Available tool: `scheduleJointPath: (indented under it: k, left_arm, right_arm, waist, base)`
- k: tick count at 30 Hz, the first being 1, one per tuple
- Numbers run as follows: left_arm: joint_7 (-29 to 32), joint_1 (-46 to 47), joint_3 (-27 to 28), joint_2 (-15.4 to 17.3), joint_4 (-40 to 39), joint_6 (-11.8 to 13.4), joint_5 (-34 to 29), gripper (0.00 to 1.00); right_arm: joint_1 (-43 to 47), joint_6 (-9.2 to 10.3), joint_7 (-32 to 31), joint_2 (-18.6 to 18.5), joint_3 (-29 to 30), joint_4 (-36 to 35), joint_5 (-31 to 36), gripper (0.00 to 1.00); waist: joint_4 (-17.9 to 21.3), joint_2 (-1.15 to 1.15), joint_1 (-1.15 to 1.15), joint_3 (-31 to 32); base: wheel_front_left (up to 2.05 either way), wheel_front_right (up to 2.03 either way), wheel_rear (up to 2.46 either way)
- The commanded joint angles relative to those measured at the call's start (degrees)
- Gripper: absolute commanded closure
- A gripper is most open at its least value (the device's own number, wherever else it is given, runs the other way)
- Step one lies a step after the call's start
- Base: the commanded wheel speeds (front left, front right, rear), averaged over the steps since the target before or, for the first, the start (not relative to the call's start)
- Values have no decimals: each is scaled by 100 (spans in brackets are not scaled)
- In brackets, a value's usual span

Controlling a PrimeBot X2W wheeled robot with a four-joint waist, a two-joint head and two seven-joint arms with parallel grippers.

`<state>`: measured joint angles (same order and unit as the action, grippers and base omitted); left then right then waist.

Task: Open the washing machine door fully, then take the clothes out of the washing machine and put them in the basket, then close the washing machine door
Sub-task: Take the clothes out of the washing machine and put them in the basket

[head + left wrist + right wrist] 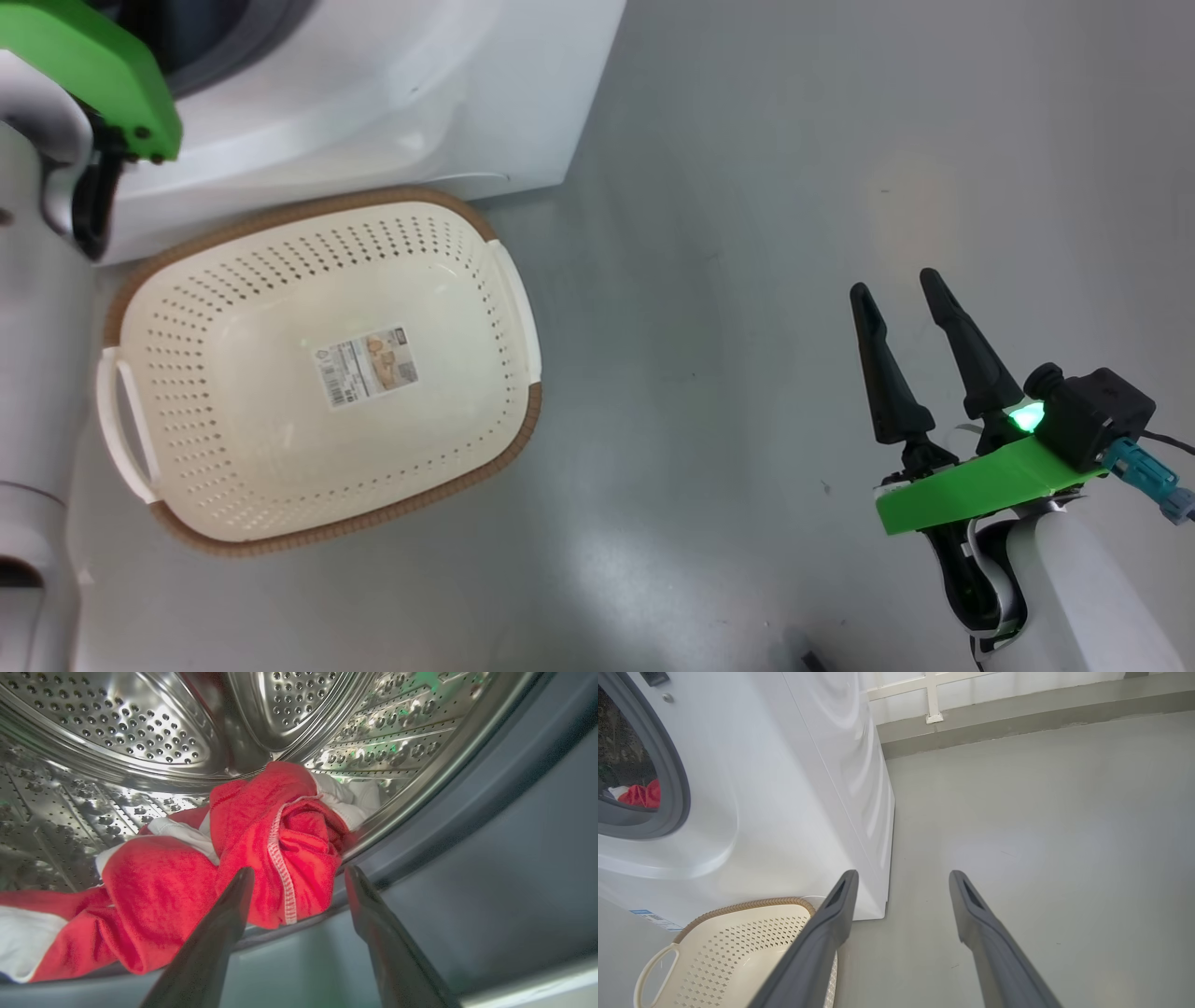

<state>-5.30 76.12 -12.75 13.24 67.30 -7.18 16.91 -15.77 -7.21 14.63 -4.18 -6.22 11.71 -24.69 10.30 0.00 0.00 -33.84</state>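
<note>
Head view: one basket [233, 308], right fingers [887, 373] spread. Left fingers [224, 924] spread near clothes [159, 891].

Sticker [372, 365] in basket [224, 317] unreadable; label [651, 916] on washing machine [373, 103] likewise.

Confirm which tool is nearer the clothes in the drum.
Left. The left tool is open at the drum mouth, right in front of the clothes. The right tool hangs open over the floor, right of the basket, clear of the washing machine.
</note>
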Motion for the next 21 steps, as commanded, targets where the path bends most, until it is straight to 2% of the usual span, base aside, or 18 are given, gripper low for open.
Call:
scheduleJointPath:
  k: [1,19,20,21]
  left_arm:
    - [26,127,1,296,-50,-31,52,0]
    - [-124,420,-191,517,528,-26,263,0]
    - [-134,425,-203,525,539,-24,262,11]
    - [-145,432,-214,530,549,-24,261,35]
  right_arm:
    - [-34,-28,37,-4,-127,-143,-49,0]
    - [-50,-28,37,16,-171,-219,-46,0]
    - [-53,-28,37,19,-172,-224,-44,0]
    - [-58,-28,37,22,-171,-228,-44,0]
  waist:
    - [65,0,0,-71]
    - [245,0,0,-235]
    - [250,0,0,-244]
    - [253,0,0,-249]
  base:
    - [0,0,0]
    - [0,0,0]
    - [0,0,0]
    - [0,0,0]
